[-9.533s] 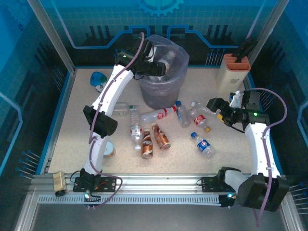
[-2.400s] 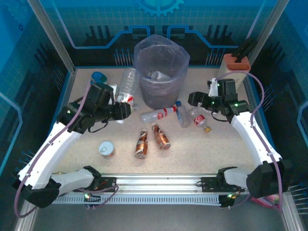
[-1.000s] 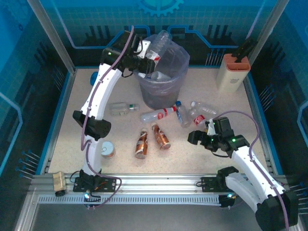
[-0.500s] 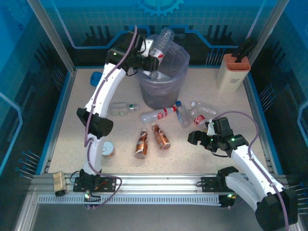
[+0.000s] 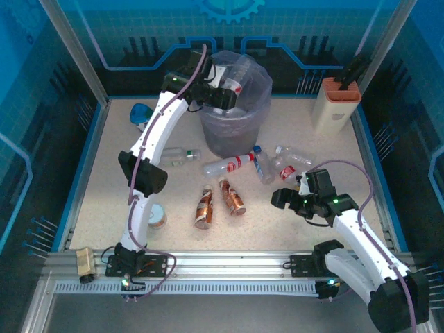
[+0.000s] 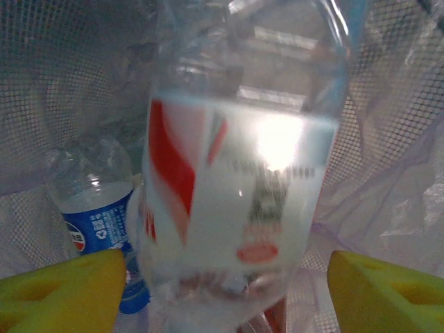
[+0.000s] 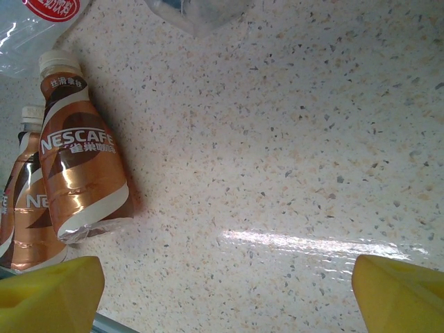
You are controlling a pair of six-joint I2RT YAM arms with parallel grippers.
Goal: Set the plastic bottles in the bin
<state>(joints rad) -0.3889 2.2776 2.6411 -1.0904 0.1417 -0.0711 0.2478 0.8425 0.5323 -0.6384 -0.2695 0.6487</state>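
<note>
My left gripper [image 5: 225, 96] is over the mouth of the grey bin [image 5: 236, 135]. A clear red-labelled bottle [image 6: 243, 187] sits blurred between its yellow fingertips [image 6: 62, 291], which stand apart from it, so the gripper is open. A blue-labelled bottle [image 6: 97, 222] lies inside the bin's bag [image 6: 395, 139]. My right gripper [image 5: 281, 200] hovers open and low over bare table, beside two copper bottles [image 7: 80, 173]. The copper bottles [image 5: 232, 196] lie at the centre front, and more clear bottles [image 5: 225, 165] lie before the bin.
A clear bottle [image 5: 173, 156] lies left of the bin, and several clear bottles [image 5: 284, 163] cluster at the right. A round tin [image 5: 157, 216] stands near the left arm. The beige block [image 5: 335, 104] is at the back right, and a white blue-topped object [image 5: 142, 113] at the back left.
The left gripper has dropped lower and nearer the bin's mouth, and the red-labelled bottle has gone from raised above the rim down into the opening. The right arm has moved down and toward the copper bottles.
</note>
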